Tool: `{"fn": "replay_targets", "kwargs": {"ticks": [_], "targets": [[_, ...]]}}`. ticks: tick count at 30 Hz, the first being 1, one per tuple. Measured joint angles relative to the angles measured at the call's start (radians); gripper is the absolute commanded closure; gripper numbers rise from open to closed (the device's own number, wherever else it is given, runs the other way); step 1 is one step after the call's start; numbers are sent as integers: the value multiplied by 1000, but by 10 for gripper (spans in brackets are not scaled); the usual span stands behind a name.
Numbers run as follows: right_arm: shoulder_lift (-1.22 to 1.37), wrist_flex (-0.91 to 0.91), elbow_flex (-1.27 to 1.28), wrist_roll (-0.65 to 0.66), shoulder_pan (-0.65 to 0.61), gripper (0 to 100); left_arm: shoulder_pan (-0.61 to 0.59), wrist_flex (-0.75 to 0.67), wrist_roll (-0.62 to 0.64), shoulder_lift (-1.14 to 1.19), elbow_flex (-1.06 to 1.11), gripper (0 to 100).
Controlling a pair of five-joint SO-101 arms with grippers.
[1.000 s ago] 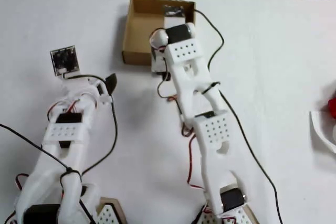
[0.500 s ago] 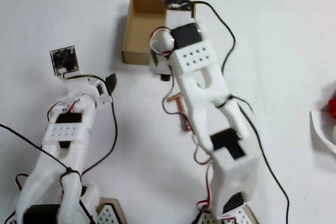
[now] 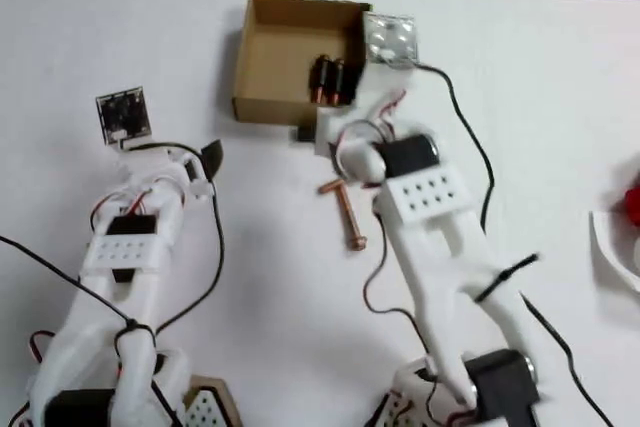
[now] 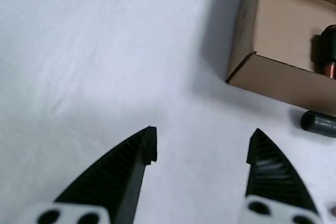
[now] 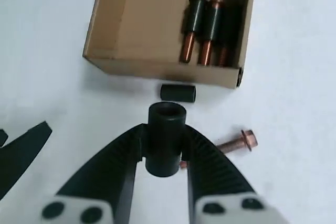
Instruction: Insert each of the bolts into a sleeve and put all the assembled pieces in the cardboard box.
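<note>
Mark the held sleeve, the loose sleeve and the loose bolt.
held sleeve (image 5: pixel 166 142): right wrist view, on its side wall, below the open end.
loose sleeve (image 5: pixel 178 93): right wrist view, middle of its side, just outside the box.
loose bolt (image 3: pixel 346 215): high view, middle of the shank.

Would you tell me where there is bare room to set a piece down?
Free: table right of the right arm, up to the white dish; the strip between left hand and bolt; the cardboard box's left half. Crowded: before the box, around loose sleeve, bolt, right hand.
</note>
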Motion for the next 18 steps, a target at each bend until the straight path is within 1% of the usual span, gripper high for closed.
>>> {"fn": "replay_targets", "kwargs": {"ticks": [2, 5, 10, 13, 16, 18], "targets": [[-18, -130, 92, 15, 28, 978, 0, 0, 0, 0, 0, 707], [-21, -284, 198, 80, 54, 978, 0, 0, 0, 0, 0, 707], [-51, -535, 368, 258, 78, 978, 0, 0, 0, 0, 0, 707], [-114, -741, 509, 374, 83, 978, 0, 0, 0, 0, 0, 707], [-204, -961, 663, 416, 81, 978, 0, 8, -8, 0, 0, 731], [-255, -1026, 729, 423, 81, 978, 20, 77, -66, 0, -29, 768]]}}
